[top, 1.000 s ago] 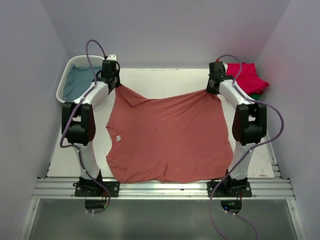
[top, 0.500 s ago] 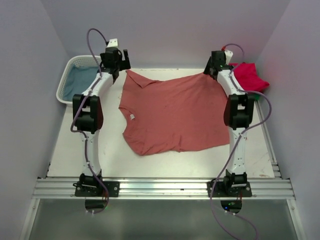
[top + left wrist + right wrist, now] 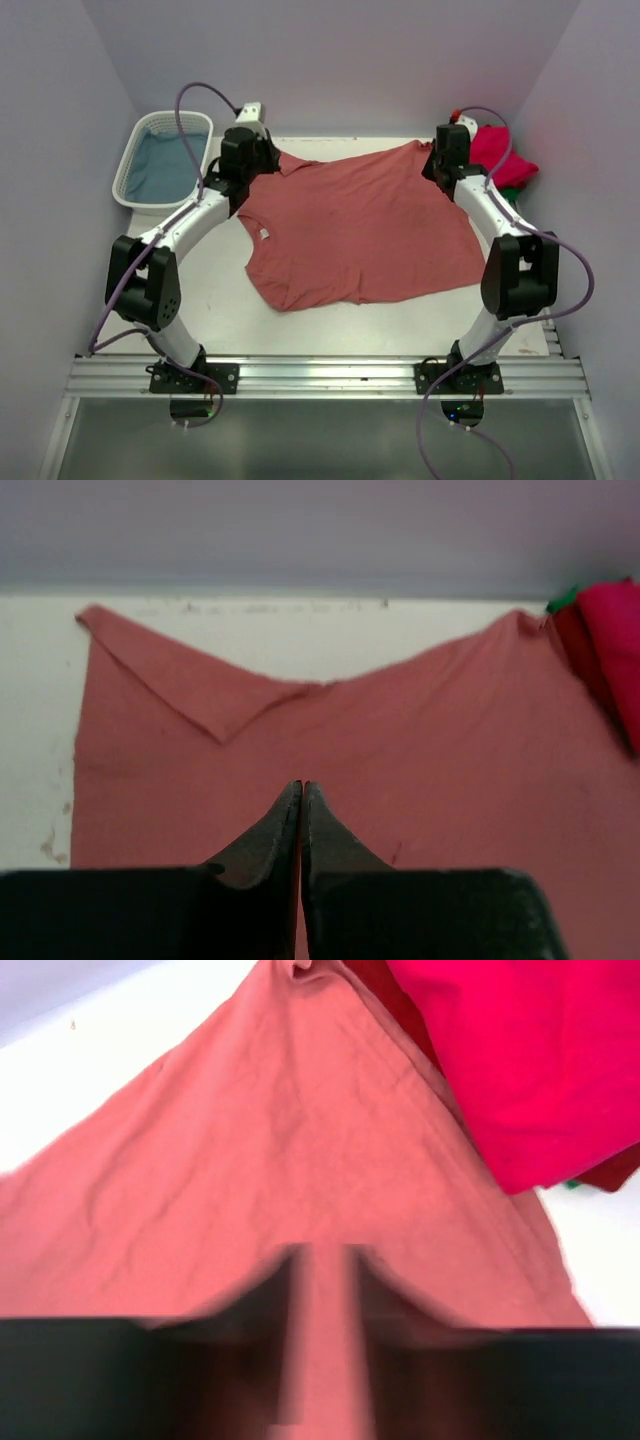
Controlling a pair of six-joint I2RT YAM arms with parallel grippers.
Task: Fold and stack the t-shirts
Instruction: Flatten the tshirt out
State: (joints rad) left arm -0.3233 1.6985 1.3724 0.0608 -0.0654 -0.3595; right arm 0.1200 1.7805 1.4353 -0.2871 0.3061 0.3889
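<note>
The bench is covered at its middle by the salmon-red t-shirt, which is spread flat with its far left corner folded over. The crimson-pink t-shirt is piled at the far right corner, touching it. The left hand is pressed together over the cloth. The right hand is held slightly apart, though blurred.

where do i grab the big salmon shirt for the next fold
Probably by the two near corners of the salmon-red shirt: the near-left corner and the near-right corner. It lies flat and spread on the table, so only its free edges offer something to pinch. Come in low from the near side and slide under the edge.
</note>
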